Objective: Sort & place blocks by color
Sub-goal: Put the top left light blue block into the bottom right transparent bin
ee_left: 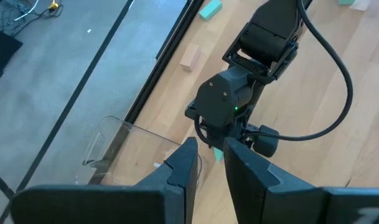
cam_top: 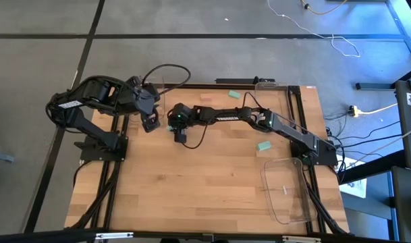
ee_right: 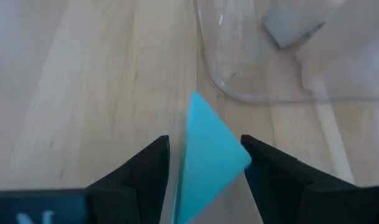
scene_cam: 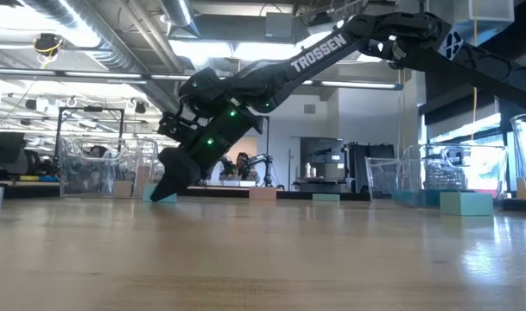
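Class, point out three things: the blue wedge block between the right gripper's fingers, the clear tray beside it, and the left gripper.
blue wedge block (ee_right: 211,155), right wrist view, on its sloped face.
clear tray (ee_right: 217,74), right wrist view, on its curved rim.
left gripper (ee_left: 211,165), left wrist view, midway between its fingertips.
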`<move>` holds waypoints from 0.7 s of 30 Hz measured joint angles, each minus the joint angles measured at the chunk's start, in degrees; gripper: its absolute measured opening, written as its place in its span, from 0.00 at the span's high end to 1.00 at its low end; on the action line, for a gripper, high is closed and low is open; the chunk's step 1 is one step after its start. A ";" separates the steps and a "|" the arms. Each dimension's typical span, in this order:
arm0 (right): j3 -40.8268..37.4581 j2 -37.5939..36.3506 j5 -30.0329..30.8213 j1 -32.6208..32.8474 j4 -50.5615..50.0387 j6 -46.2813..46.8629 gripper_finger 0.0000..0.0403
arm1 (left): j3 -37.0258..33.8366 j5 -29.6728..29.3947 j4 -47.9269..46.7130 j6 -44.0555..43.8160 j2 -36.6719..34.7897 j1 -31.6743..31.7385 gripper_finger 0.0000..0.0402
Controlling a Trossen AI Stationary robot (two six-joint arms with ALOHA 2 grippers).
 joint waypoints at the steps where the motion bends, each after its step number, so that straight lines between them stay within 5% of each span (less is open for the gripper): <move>1: 0.01 0.19 -0.04 -0.01 0.23 -0.36 0.51 | 0.00 0.00 0.00 0.01 0.00 0.01 0.82; 21: 0.04 0.31 0.02 0.01 0.04 1.00 0.68 | 0.00 -0.01 0.00 0.01 0.00 0.01 0.82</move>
